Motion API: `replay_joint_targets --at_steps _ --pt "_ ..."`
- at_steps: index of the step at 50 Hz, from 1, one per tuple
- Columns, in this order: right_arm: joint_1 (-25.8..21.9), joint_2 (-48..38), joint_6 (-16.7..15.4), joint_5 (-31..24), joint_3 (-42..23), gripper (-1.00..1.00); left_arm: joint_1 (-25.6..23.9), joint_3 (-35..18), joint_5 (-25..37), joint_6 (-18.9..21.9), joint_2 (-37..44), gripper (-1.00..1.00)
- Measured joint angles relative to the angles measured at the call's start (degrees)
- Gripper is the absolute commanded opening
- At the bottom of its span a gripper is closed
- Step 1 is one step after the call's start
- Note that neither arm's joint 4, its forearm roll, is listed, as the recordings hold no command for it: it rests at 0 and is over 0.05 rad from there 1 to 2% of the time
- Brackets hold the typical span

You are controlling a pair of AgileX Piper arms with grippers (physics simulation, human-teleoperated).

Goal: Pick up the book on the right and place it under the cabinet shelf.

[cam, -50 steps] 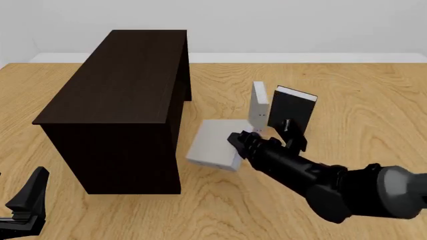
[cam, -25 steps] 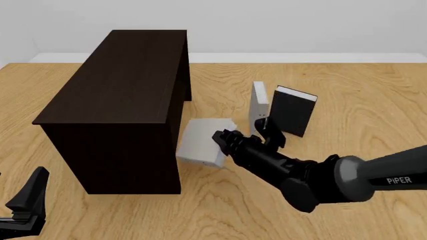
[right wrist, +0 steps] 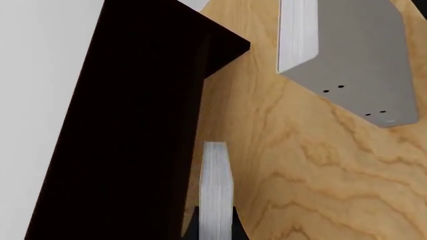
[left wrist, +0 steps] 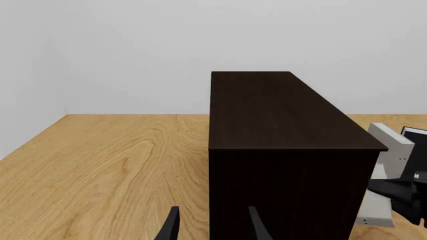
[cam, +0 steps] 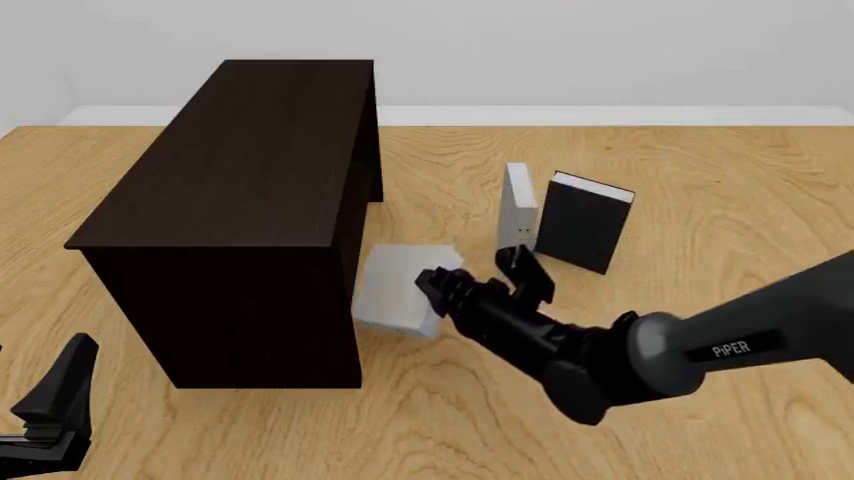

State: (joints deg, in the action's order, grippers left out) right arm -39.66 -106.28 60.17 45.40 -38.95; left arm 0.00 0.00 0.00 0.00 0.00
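The left pincer [cam: 47, 405] waits low by the near corner of the cabinet [cam: 240, 190], its fingers apart and holding nothing. The right pincer [cam: 467, 282] is clamped on the book [cam: 394, 290]. A second ago the book was farther from the cabinet; now its far edge is right at the cabinet's open side. Next, I think, it slides in. Behind the right pincer stand another grey book [cam: 518, 210] and a black book [cam: 583, 225].

Your right hand [cam: 470, 278] has the book [cam: 391, 290] close against the cabinet shelf [cam: 240, 190], little room between. Just behind it stand the other grey book [cam: 518, 212] and the black book [cam: 583, 223]. The surface [cam: 721, 200] to their right lies open.
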Motion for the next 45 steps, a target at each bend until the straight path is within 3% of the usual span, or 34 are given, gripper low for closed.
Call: replay_joint_targets --at_steps 25,45 --pt "-1.2 -3.2 1.6 6.4 1.9 -1.00 0.0 0.0 0.0 0.0 0.0 1.00" --pt "-2.6 -6.8 0.9 4.0 -5.1 -1.00 0.0 0.0 0.0 0.0 0.0 1.00"
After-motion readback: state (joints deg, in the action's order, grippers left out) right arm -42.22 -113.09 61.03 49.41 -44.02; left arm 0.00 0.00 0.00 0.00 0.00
